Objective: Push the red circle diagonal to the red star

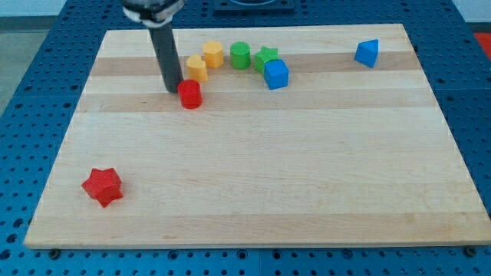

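Note:
The red circle [190, 94] is a short red cylinder in the upper left part of the wooden board [253, 192]. The red star [103, 186] lies near the board's lower left corner, far below and to the left of the circle. My tip [173, 89] is the lower end of the dark rod that comes down from the view's top. It stands right against the red circle's upper left side.
A row of blocks lies just above and right of the red circle: a yellow block [197, 67], a second yellow block [213, 54], a green cylinder [241, 55], a green star [265, 57] and a blue cube [276, 74]. Another blue block [367, 53] sits at the upper right.

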